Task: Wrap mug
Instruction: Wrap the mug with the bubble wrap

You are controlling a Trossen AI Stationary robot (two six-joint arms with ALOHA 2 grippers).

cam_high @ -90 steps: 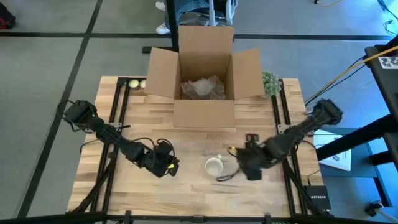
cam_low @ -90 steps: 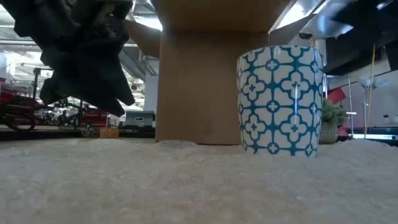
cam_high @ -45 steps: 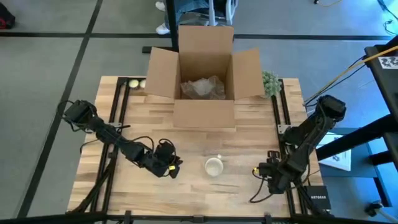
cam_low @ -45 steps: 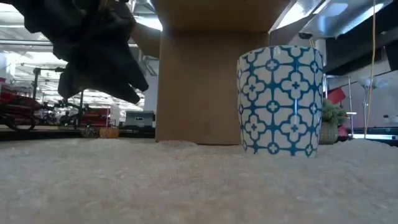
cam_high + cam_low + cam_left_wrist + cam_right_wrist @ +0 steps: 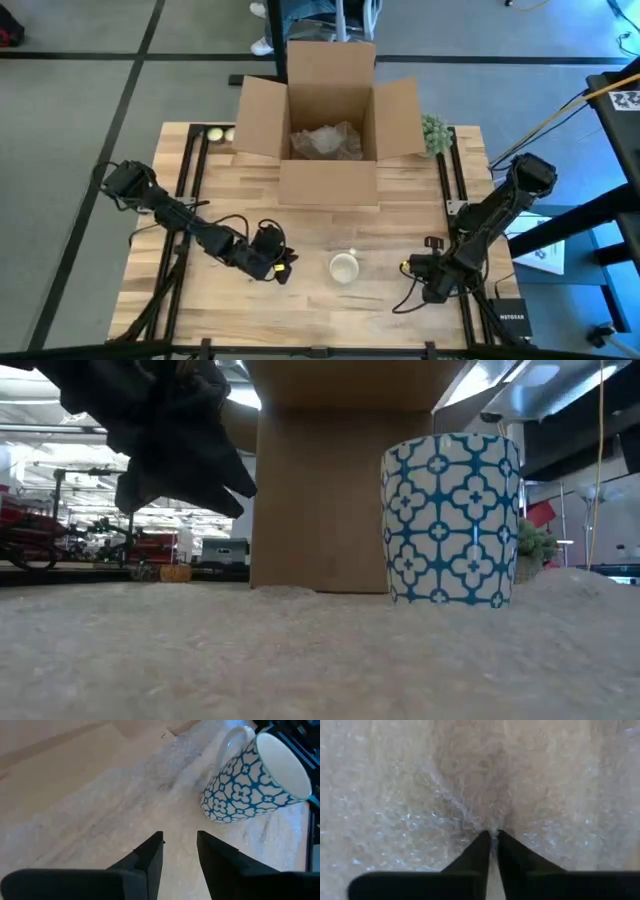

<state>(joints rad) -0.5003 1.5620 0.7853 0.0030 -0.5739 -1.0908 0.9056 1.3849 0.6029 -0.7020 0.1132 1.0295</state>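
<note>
The right gripper (image 5: pixel 492 836) is pinching the bubble wrap (image 5: pixel 470 785); the left gripper (image 5: pixel 179 851) is hovering, fingers apart, near the mug (image 5: pixel 255 780). Lifting slowly should avoid tipping it.

The left arm reaches from the table's left edge diagonally toward the middle, its wrist low over the table. The left claw (image 5: pixel 283 268) hovers with its two dark fingers (image 5: pixel 150 857) parted by a narrow gap, tips just above the surface. The right arm folds down from the right edge, elbow bent, with its wrist near the front right part of the table. The right claw (image 5: pixel 412 268) has its fingers (image 5: pixel 482 850) pressed together, pinching a fold of the bubble wrap (image 5: pixel 470 785).
</note>
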